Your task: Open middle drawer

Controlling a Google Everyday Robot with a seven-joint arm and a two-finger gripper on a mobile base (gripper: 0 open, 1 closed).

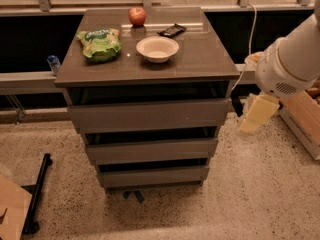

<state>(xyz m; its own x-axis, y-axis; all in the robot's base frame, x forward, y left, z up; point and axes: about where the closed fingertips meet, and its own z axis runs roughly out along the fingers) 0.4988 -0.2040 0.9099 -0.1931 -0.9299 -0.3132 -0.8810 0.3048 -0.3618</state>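
Note:
The grey-brown drawer unit (200,59) stands in the middle of the view with three stacked handleless fronts. The middle drawer (151,150) is the medium-height front between the taller top front (149,115) and the narrow bottom front (153,176). Its front sits about in line with the others and none of its inside shows. My gripper (252,118) is a cream-coloured piece hanging from the white arm (290,59). It is to the right of the unit, level with the top drawer front and apart from it.
On the top are a red apple (137,16), a green bag (100,43), a white bowl (157,48) and a small black object (171,30). A wooden crate (306,121) stands at the right. A black stand (37,191) and cardboard (11,215) lie on the floor at the left.

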